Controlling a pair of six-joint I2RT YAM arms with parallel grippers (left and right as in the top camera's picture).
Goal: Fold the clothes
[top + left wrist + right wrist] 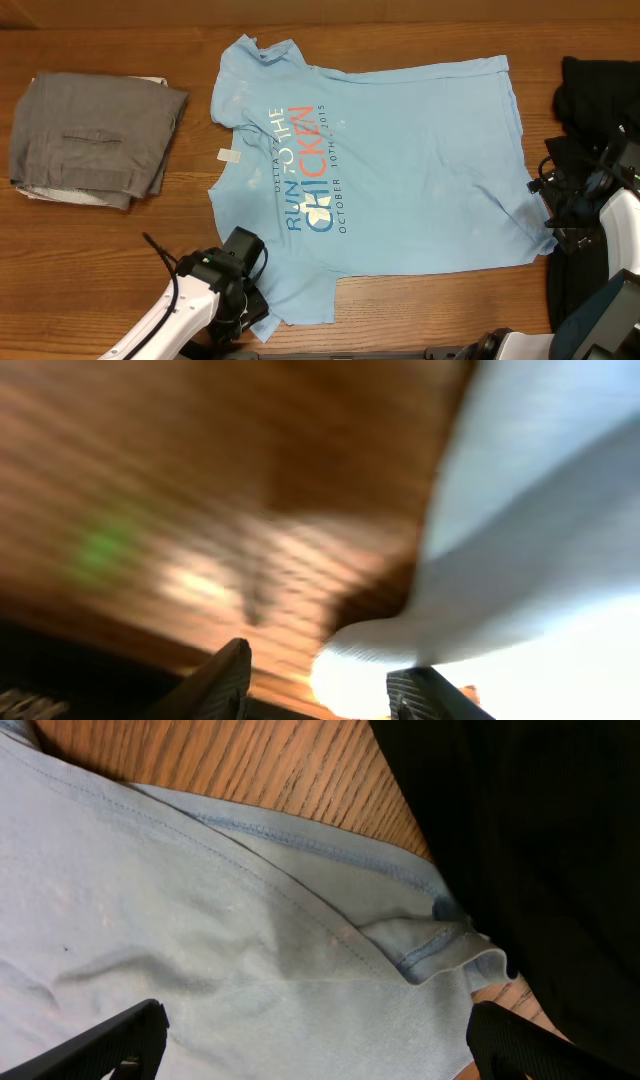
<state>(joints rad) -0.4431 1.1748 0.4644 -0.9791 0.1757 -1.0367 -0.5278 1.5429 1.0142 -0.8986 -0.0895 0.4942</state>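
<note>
The clothes are a light blue T-shirt [400, 170] spread flat on the wooden table, print side up, collar to the left. My left gripper [252, 303] is at the front left, against the near sleeve [300, 300]. In the blurred left wrist view its fingers [225, 685] stand apart, and the pale sleeve edge [360, 660] reaches into the gap of the left gripper [325, 692]. My right gripper [556, 215] hovers at the shirt's hem corner. In the right wrist view the right gripper [315, 1045] is wide open over the folded-over hem corner [430, 945].
A folded grey garment [95, 140] lies at the far left. A black cloth [600, 90] is piled at the right edge, and it also fills the right side of the right wrist view as the black cloth [520, 840]. A small white tag [229, 155] sits by the collar.
</note>
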